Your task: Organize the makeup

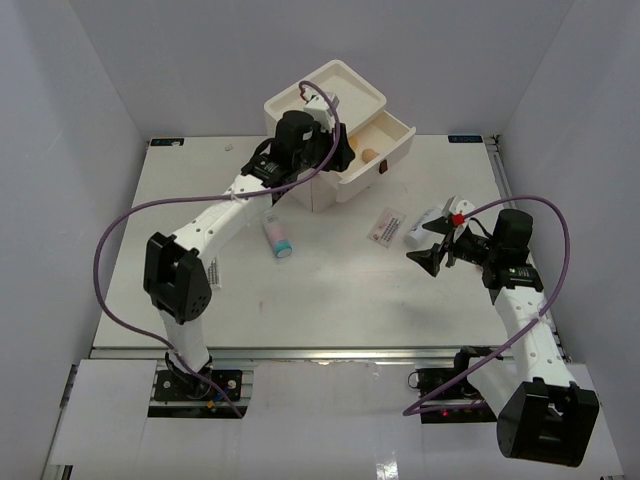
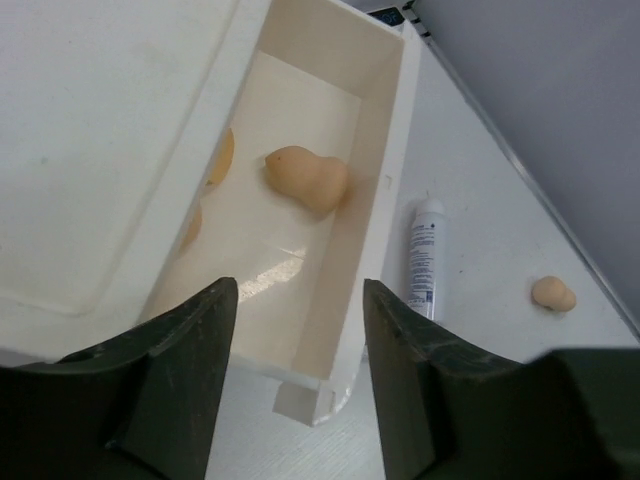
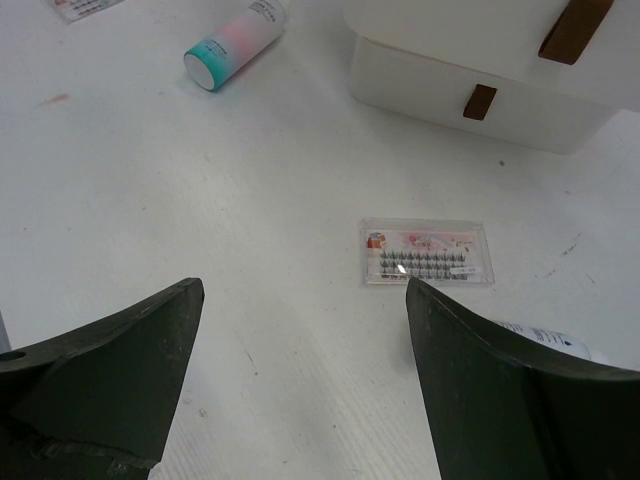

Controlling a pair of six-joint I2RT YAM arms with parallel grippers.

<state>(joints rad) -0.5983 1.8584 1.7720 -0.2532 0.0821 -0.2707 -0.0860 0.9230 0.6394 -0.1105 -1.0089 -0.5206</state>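
My left gripper hangs open and empty over the front end of the pulled-out drawer; in the top view the left gripper is at the box. One tan sponge lies in the drawer, and two more sponges show partly under the box top. Another sponge and the white bottle lie on the table beside the drawer. My right gripper is open above bare table, near a flat packet. The pink tube with its teal cap lies mid-table.
The white drawer box stands at the back centre, with dark handles on its drawers. A second packet lies left of the tube. White walls close in the table on three sides.
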